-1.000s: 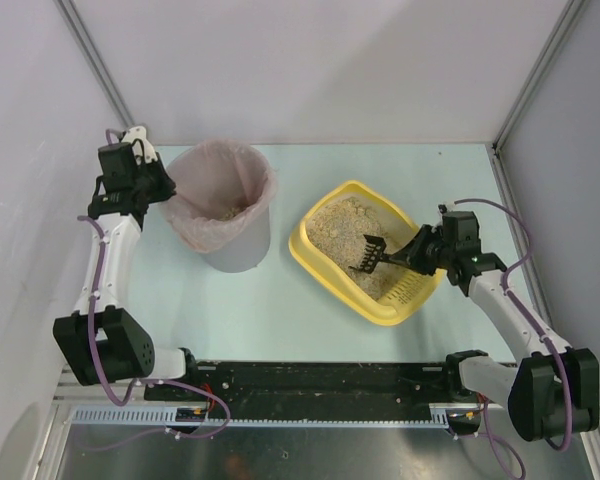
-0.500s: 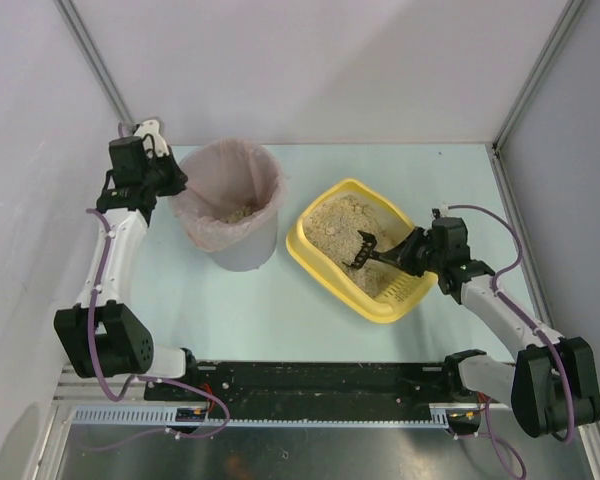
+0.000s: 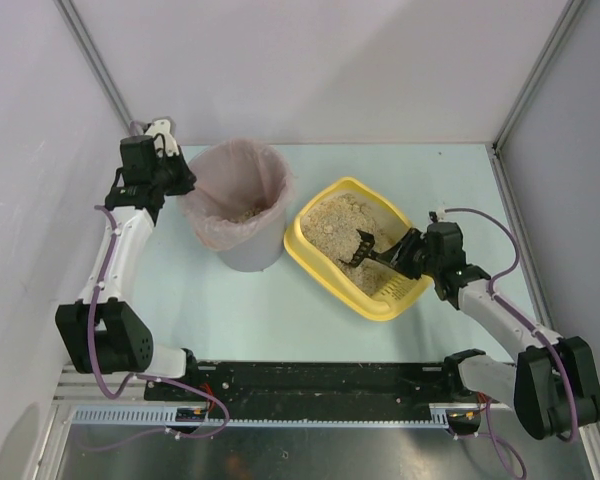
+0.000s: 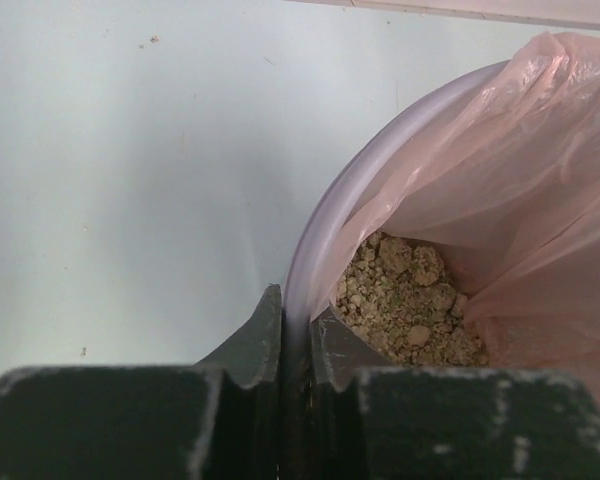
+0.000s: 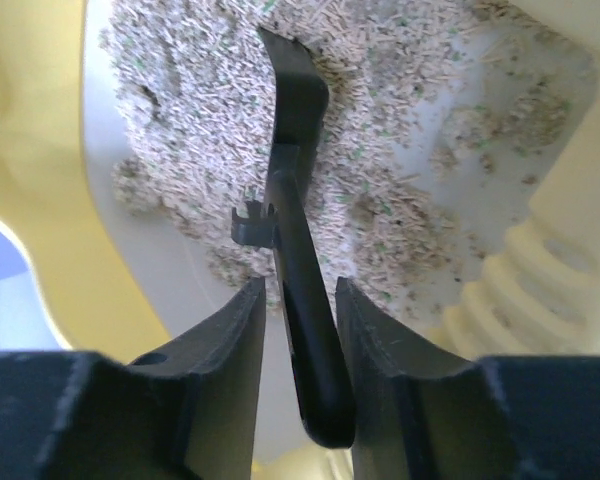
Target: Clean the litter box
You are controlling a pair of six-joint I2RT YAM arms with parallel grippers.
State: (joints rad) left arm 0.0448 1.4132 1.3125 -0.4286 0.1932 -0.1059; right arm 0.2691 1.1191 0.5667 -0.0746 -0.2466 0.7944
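Note:
The litter box (image 3: 302, 262) is a shallow yellow tray right of centre, holding beige litter (image 3: 335, 222). A black scoop (image 3: 363, 248) lies in it, head on the litter. My right gripper (image 3: 396, 256) hovers over the tray's slotted end. In the right wrist view the scoop's handle (image 5: 298, 215) runs between the fingers of the right gripper (image 5: 300, 288), which is open, with a gap on the left side. My left gripper (image 3: 184, 184) is shut on the bin's rim (image 4: 325, 215), which sits pinched in the left gripper (image 4: 295, 308).
The tall grey bin (image 3: 246, 256) with a pink bag liner (image 4: 520, 170) stands just left of the tray and holds litter clumps (image 4: 405, 300). Grey walls enclose the table at the back and on both sides. The slotted rim (image 5: 540, 275) is beside my right fingers.
The left arm has dragged the bin to the right, closer to the tray. The right gripper has moved left and down with the scoop, and its jaws have parted off the handle.

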